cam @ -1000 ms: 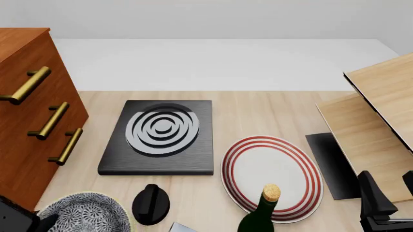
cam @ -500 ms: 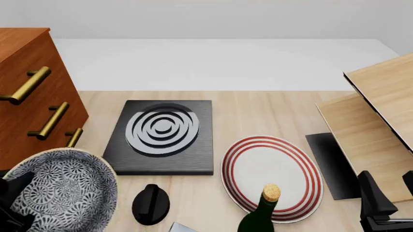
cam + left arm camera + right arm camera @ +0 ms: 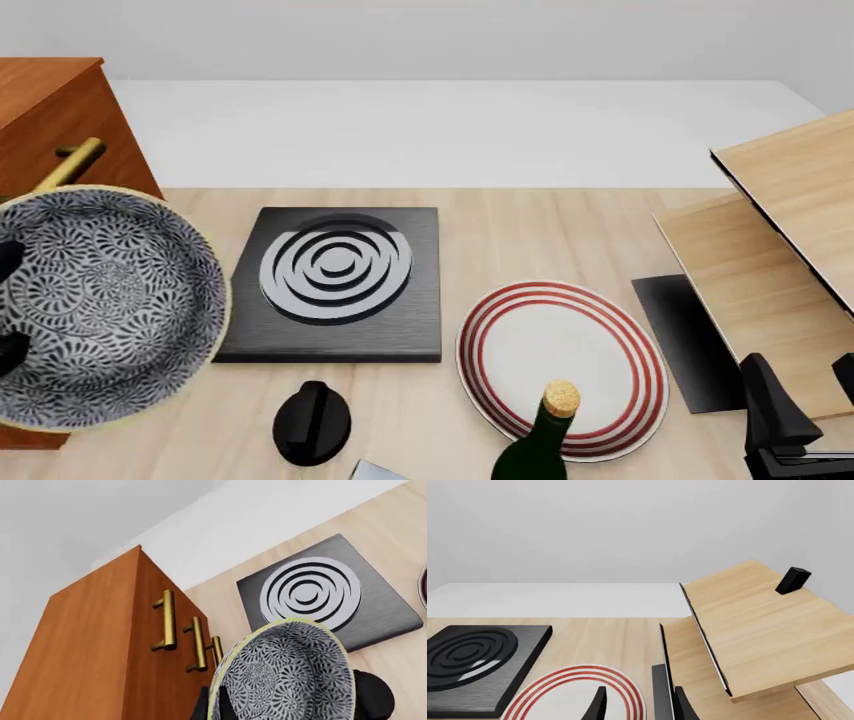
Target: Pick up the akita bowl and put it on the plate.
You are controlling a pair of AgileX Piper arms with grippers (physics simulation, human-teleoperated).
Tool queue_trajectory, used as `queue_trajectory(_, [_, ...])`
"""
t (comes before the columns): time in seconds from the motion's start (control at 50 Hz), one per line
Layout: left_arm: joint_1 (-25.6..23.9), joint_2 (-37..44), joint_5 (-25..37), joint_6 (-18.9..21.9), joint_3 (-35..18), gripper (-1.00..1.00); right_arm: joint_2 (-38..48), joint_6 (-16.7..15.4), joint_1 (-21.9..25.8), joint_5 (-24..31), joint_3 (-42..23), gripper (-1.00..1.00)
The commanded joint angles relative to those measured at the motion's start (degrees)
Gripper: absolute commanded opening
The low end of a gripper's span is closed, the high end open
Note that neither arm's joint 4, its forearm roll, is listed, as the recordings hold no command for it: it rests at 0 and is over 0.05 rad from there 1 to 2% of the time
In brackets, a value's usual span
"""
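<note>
1 akita bowl (image 3: 100, 305), 1 plate (image 3: 562, 362)

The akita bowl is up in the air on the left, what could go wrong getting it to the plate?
The akita bowl hangs tilted, held at its rim by the left gripper, so it could slip. The wine bottle stands at the near edge of the plate and could be knocked. The stove knob lies below the path.

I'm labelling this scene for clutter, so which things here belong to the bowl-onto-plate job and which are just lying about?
Part of the job:
- akita bowl, lifted and tilted, in the left gripper
- plate, bare, on the table

Just lying about:
- black burner
- stove knob
- green corked bottle
- wooden drawer cabinet
- wooden shelf
- right gripper, idle
</note>
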Motion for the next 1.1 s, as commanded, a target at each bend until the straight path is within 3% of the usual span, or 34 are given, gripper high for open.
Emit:
queue_trajectory(0.02, [-1.08, 5.22, -4.08, -7.69, -8.39, -1.0, 0.0, 0.01, -0.01, 0.0, 0.0, 1.0])
queue_trajectory(0.04, [-1.44, 5.66, -4.21, -8.55, -8.82, -1.0, -0.01, 0.01, 0.0, 0.0, 0.0, 1.0])
queue_trajectory(0.06, [-1.57, 5.69, -5.83, -6.45, -7.93, -1.0, 0.0, -0.01, -0.01, 0.0, 0.0, 1.0])
queue_trajectory(0.1, [-2.4, 6.75, -5.93, -11.08, -9.5, -1.0, 0.0, 0.02, -0.01, 0.0, 0.0, 1.0])
queue_trajectory(0.12, [-2.61, 7.12, -7.23, -9.71, -8.81, -1.0, 0.0, 0.0, -0.01, 0.0, 0.0, 1.0])
queue_trajectory(0.16, [-4.04, 8.19, -7.19, -13.98, -10.21, -1.0, 0.0, 0.0, -0.01, 0.0, 0.0, 1.0])
queue_trajectory(0.18, [-4.35, 8.38, -7.82, -12.32, -10.26, -1.0, 0.0, 0.0, 0.0, 0.0, 0.0, 1.0])
queue_trajectory(0.3, [-7.35, 10.19, -9.06, -16.25, -11.72, -1.0, 0.0, 0.0, 0.01, 0.0, 0.0, 1.0])
queue_trajectory(0.34, [-8.05, 11.03, -10.31, -15.89, -11.19, -1.0, -0.01, 0.0, 0.0, 0.0, 0.0, 1.0])
queue_trajectory(0.38, [-9.52, 12.14, -11.07, -18.76, -11.34, -1.0, 0.01, 0.0, 0.0, 0.0, 0.0, 1.0])
queue_trajectory(0.4, [-9.57, 12.77, -12.58, -17.81, -10.58, -1.0, 0.01, -0.01, 0.01, 0.0, 0.0, 1.0])
queue_trajectory(0.42, [-10.84, 13.61, -13.29, -20.45, -10.51, -1.0, 0.0, -0.02, 0.01, 0.0, 0.0, 1.0])
queue_trajectory(0.46, [-11.19, 14.36, -14.87, -19.4, -9.6, -1.0, 0.0, 0.01, 0.0, 0.0, 0.0, 1.0])
queue_trajectory(0.48, [-12.4, 15.29, -15.77, -22.1, -9.21, -1.0, -0.02, -0.01, -0.01, 0.0, 0.0, 1.0])
queue_trajectory(0.52, [-13.01, 16.6, -18.34, -22.09, -7.76, -1.0, 0.0, -0.01, -0.01, 0.0, 0.0, 1.0])
queue_trajectory(0.54, [-14.25, 17.39, -19.47, -26.1, -7.26, -1.0, 0.0, 0.0, 0.0, 0.0, 0.0, 1.0])
queue_trajectory(0.58, [-15.14, 18.27, -22.03, -26.22, -5.85, -1.0, -0.01, 0.0, 0.01, 0.0, 0.0, 1.0])
queue_trajectory(0.7, [-17.93, 20.62, -29.82, -31.67, -2.07, -1.0, -0.01, -0.01, 0.0, 0.0, 0.0, 1.0])
queue_trajectory(0.9, [-20.44, 25.27, -37.58, -34.84, 0.94, -1.0, 0.0, -0.02, 0.01, 0.0, 0.0, 1.0])
queue_trajectory(1.1, [-24.04, 28.37, -40.57, -37.35, 1.85, -1.0, -0.01, -0.01, 0.0, 0.0, 0.0, 1.0])
